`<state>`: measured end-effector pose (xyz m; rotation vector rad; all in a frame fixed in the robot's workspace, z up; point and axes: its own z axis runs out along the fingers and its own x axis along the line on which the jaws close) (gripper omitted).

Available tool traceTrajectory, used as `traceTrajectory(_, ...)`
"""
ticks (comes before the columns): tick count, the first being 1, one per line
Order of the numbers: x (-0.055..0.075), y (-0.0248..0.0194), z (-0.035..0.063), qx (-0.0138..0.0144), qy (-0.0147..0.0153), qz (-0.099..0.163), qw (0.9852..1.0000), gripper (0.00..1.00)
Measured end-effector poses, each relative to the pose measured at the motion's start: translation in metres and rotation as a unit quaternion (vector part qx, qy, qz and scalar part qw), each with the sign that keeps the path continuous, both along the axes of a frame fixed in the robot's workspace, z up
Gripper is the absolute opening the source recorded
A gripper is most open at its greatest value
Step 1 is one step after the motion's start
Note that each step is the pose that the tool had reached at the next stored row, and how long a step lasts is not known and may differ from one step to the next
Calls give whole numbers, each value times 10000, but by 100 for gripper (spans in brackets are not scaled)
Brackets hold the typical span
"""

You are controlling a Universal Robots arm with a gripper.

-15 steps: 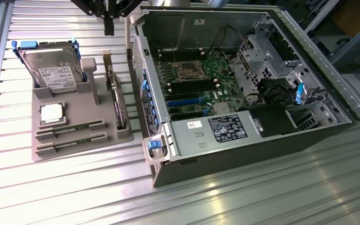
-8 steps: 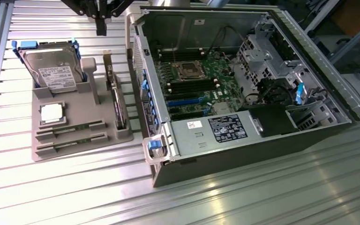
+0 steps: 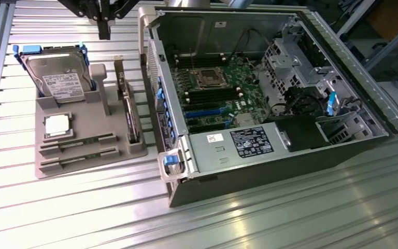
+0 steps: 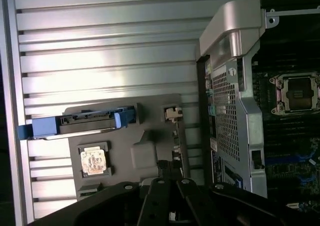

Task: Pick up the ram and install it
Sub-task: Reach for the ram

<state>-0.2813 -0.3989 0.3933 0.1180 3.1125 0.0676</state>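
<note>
Hand (image 3: pixel 104 28) sits at the upper left of the exterior view, fingers pressed together, holding nothing, well above the grey moulded parts tray (image 3: pixel 88 106) on the slatted aluminium bench (image 3: pixel 289 218). It is well apart from the ram.

The ram (image 3: pixel 78 143), a long thin green circuit-board stick with small dark chips, lies in a groove at the tray's lower left in the exterior view. A second identical stick (image 3: pixel 80 158) lies just beside it. Neither has been lifted.

Handling, as a judgement:
- Light and stiff lengthwise, but thin. It probably won't tolerate twisting or a hard squeeze.
- Smooth faces, so likely slippery.
- Best hold looks like a pinch across the two flat faces near mid-length, on the exposed upper edge, clear of the contact edge.
- The groove walls leave little room for the fingers.
</note>
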Motion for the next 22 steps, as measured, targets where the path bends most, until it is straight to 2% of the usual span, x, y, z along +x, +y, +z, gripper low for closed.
traceTrajectory(10, -196, 0, 0, 0, 0, 0, 10000, 10)
traceTrajectory(14, -331, 0, 0, 0, 0, 0, 10000, 10)
traceTrajectory(22, -493, 0, 0, 0, 0, 0, 10000, 10)
